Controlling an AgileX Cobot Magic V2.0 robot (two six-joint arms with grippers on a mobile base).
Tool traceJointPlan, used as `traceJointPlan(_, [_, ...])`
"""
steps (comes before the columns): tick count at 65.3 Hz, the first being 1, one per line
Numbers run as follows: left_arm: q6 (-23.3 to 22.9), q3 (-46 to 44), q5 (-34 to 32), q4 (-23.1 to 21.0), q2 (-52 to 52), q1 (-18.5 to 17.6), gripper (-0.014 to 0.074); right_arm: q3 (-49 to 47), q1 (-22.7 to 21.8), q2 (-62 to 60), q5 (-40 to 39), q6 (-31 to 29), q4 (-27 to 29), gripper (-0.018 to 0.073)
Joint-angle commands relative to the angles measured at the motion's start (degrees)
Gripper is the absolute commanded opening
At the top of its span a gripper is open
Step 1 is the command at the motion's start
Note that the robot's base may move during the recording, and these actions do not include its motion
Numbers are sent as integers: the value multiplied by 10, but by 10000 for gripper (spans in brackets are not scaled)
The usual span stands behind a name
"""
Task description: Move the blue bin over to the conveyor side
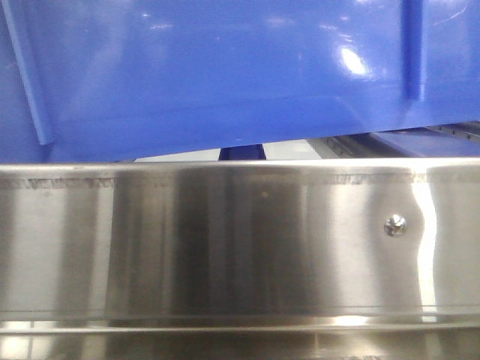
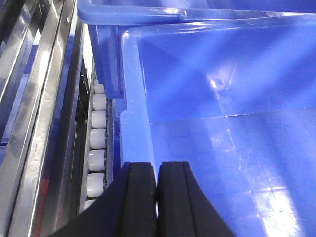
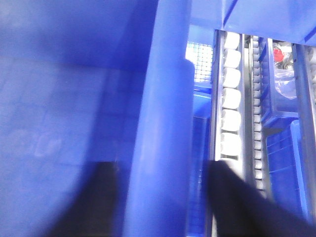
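Observation:
The blue bin [image 1: 225, 75] fills the top of the front view, its ribbed wall tilted with the right end higher, above a steel rail. In the left wrist view I look into the bin [image 2: 222, 148]. My left gripper [image 2: 157, 197] has its black fingers pressed together over the inner edge of the bin's left rim. In the right wrist view my right gripper [image 3: 163, 202] straddles the bin's thick rim [image 3: 158, 123], one finger inside the bin and one outside, open around it. The dark grey conveyor belt is out of view.
A brushed steel rail [image 1: 225, 240] with a screw [image 1: 395, 225] runs across the front. Tracks of white rollers [image 2: 97, 138] [image 3: 231, 98] run beside the bin. A second blue bin [image 2: 128, 15] sits just behind it. More blue crates [image 3: 284, 153] lie lower on the right.

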Motion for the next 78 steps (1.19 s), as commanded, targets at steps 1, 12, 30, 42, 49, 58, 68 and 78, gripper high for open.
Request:
traceJointPlan(1, [-3,-2,-1,-3,0,2,-9,0,0,-4,-7,-4,-9,-50])
traceJointPlan(12, [-3,-2,-1,-3,0,2,-5,0,0,-4,-7,-4,-9,-71])
traceJointPlan(30, [-24,-2,9,-3,0,2,416,0,0,-4,-7,-4,-9,-71])
traceJointPlan(42, [-87,-2,22,0,29,2,527,0,0,-4,-7,-4,-9,-71])
traceJointPlan(49, [-90,-2,24,-6,47,2,527,0,0,-4,-7,-4,-9,-71])
traceJointPlan(58, [-90,-2,39,-15,68,2,527,0,0,-4,-7,-4,-9,-71])
traceJointPlan(68, [-90,-2,66,-11,86,2,527,0,0,-4,-7,-4,-9,-71])
traceJointPlan(78, [-90,-2,70,-11,88,2,527,0,0,-4,-7,-4,-9,-71])
